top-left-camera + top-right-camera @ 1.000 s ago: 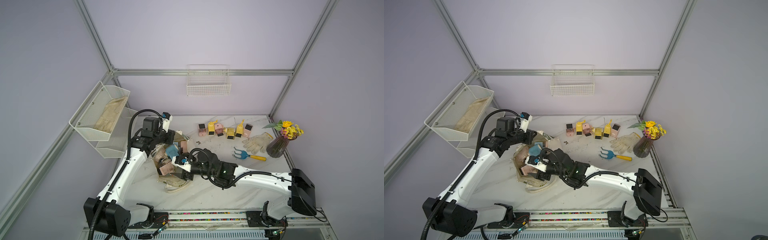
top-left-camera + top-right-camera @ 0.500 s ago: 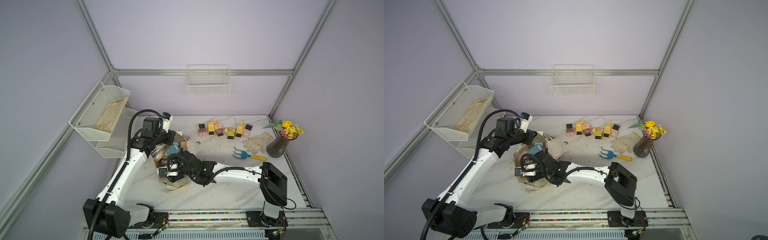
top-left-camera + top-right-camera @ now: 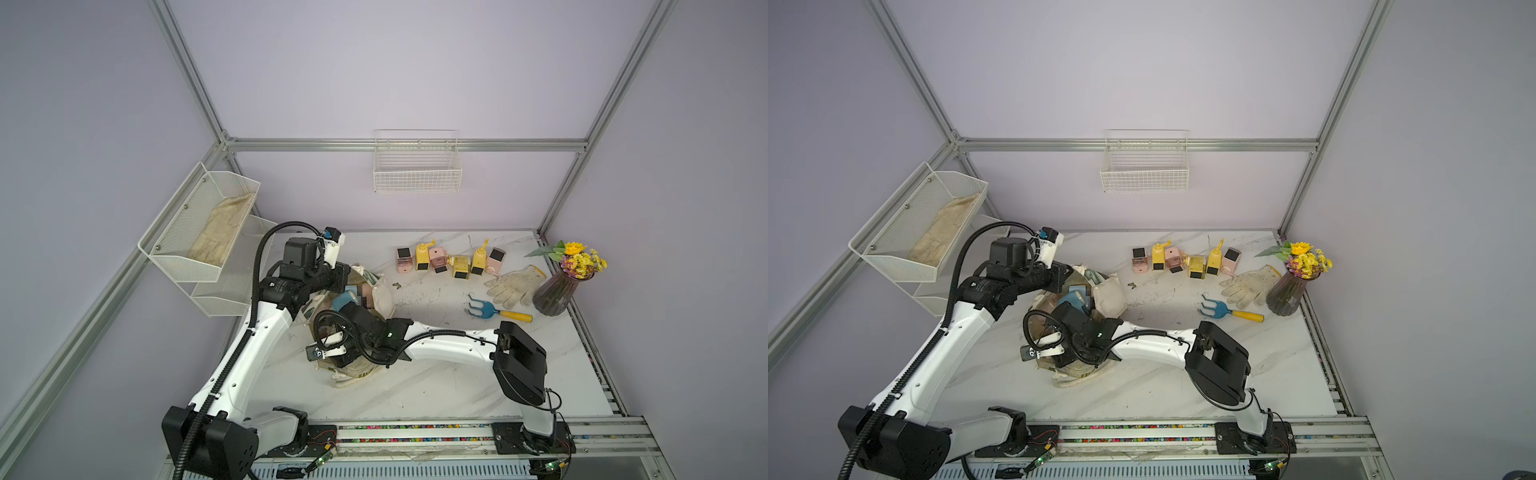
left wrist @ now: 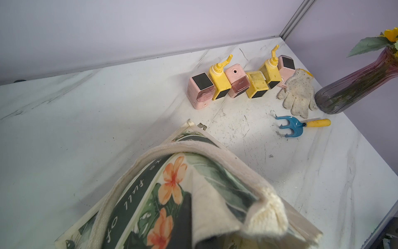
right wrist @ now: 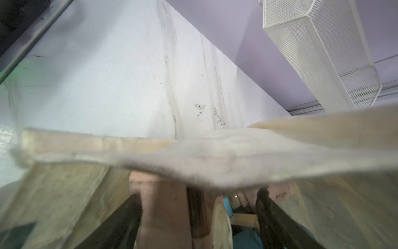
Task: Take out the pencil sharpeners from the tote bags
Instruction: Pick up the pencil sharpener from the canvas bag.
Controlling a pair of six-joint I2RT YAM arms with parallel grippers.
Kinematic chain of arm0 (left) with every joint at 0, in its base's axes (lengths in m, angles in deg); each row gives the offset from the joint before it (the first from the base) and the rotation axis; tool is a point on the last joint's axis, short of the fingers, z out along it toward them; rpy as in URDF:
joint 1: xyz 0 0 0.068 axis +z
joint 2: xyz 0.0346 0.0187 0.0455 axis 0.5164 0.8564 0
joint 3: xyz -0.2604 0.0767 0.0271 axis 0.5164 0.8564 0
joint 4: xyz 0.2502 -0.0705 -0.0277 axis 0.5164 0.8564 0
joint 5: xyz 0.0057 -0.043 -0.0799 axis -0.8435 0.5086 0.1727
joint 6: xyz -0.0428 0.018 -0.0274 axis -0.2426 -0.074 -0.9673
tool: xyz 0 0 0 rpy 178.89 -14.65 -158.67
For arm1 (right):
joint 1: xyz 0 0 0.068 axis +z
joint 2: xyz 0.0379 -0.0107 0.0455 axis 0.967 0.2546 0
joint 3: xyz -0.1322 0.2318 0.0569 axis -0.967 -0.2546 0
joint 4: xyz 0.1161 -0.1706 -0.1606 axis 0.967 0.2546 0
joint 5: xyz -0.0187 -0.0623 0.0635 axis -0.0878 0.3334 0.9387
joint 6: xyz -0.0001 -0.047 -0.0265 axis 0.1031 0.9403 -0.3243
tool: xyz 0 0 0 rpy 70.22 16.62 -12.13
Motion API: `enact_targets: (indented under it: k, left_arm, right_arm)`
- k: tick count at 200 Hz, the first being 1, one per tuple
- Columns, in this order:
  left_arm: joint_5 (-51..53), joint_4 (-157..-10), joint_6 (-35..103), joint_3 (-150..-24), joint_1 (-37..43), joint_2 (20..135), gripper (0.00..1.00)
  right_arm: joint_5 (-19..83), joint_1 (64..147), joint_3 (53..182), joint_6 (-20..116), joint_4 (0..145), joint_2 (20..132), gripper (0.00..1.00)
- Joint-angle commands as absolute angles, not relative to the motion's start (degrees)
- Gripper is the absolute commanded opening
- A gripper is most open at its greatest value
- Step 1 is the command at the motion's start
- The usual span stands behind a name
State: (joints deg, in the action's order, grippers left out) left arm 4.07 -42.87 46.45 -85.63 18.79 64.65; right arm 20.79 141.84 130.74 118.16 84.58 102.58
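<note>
The cream tote bag [image 3: 383,296] with its leafy print [image 4: 172,194] lies open at the table's left. My left gripper [image 3: 350,279] is shut on the bag's far rim, and cloth drapes over its fingers in the left wrist view. My right gripper [image 5: 198,215] is open inside the bag's mouth, its dark fingers [image 5: 125,220] on either side of a pink pencil sharpener [image 5: 163,211]. A beige one [image 5: 221,224] and a blue one [image 3: 347,300] lie beside it. Several pink and yellow sharpeners [image 3: 451,262] stand in a row on the table's far side.
A dirty white glove [image 3: 513,284], a blue hand rake [image 3: 494,309] and a vase of flowers [image 3: 555,291] lie at the right. A wire basket [image 3: 417,174] hangs on the back wall. A mesh rack [image 3: 199,232] juts from the left wall.
My right arm has swung left and its gripper has gone deeper into the bag, jaws spreading wider. The left arm has held still on the rim.
</note>
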Motion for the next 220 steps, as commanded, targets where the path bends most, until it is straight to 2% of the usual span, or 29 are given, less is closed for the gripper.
enact_targets:
  k: [1, 41, 90, 118, 156, 169, 220]
  left_arm:
    - [6.3, -49.2, 46.7, -84.8, 18.6, 60.9, 0.04]
    - [6.7, -49.3, 46.5, -84.9, 18.7, 60.9, 0.04]
    - [6.8, -49.3, 46.4, -84.8, 18.7, 61.0, 0.04]
    - [6.9, -49.3, 46.4, -84.7, 18.7, 60.9, 0.04]
    - [7.1, -49.3, 46.3, -84.7, 18.7, 60.7, 0.04]
    - [6.8, -49.3, 46.3, -84.7, 18.7, 60.6, 0.04]
    - [6.7, -49.3, 46.3, -84.6, 18.7, 60.4, 0.04]
  right_arm:
    - [20.6, 141.7, 131.2, 119.4, 88.0, 101.8, 0.85]
    - [18.7, 143.1, 128.0, 119.9, 86.7, 100.6, 0.85]
    - [14.0, 143.2, 127.3, 117.9, 77.5, 104.6, 0.83]
    - [12.8, 143.1, 128.4, 115.8, 73.6, 106.5, 0.75]
    - [13.4, 143.1, 129.9, 113.0, 73.7, 107.2, 0.52]
    - [14.5, 143.0, 128.9, 112.8, 73.1, 105.6, 0.46]
    - [20.7, 141.2, 121.5, 107.7, 66.5, 94.6, 0.39]
